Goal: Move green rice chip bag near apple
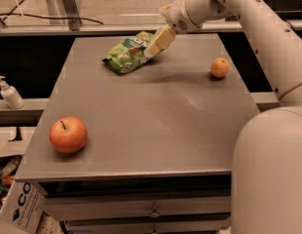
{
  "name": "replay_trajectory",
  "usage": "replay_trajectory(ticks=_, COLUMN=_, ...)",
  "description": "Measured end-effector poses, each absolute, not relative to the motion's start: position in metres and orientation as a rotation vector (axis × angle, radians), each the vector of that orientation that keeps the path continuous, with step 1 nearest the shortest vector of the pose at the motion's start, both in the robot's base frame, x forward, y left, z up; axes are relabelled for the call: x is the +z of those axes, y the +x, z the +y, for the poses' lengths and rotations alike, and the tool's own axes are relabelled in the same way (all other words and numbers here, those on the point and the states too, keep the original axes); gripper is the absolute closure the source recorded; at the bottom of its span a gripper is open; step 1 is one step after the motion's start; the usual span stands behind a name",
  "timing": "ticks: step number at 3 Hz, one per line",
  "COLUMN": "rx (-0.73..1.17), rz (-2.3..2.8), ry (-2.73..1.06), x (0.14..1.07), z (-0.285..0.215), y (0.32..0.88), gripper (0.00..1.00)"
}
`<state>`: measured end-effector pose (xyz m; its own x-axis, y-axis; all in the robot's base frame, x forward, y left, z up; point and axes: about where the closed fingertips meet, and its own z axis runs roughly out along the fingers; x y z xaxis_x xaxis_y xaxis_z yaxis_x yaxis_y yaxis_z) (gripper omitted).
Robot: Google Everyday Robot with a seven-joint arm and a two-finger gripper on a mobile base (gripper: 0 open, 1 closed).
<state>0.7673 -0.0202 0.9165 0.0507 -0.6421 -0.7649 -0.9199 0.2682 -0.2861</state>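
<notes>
The green rice chip bag (125,53) lies at the back of the grey table, left of the middle, with tan chip pictures and a white patch on it. The apple (68,135), red-orange with a dark stem, sits near the front left corner. My gripper (158,42) hangs at the end of the white arm that comes in from the upper right. Its pale fingers are at the right end of the bag, just above or touching it. The bag and the apple are far apart.
A small orange fruit (219,67) sits near the table's right edge (248,101). A white pump bottle (9,93) stands on a ledge to the left. My white robot body fills the lower right. Drawers are under the table front.
</notes>
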Motion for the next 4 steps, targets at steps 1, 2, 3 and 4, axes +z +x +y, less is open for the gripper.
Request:
replay_trajectory(ticks=1, rx=0.429, rz=1.672, ry=-1.486, x=0.905, z=0.006, y=0.782, gripper=0.00)
replay_trajectory(ticks=2, rx=0.453, rz=1.688, ry=-1.516, x=0.891, z=0.025, y=0.787, gripper=0.00)
replay_trajectory(ticks=3, rx=0.479, rz=1.722, ry=-1.532, x=0.873, z=0.035, y=0.789, gripper=0.00)
replay_trajectory(ticks=4, rx=0.507, rz=1.771, ry=-1.533, x=0.851, z=0.035, y=0.787, gripper=0.00)
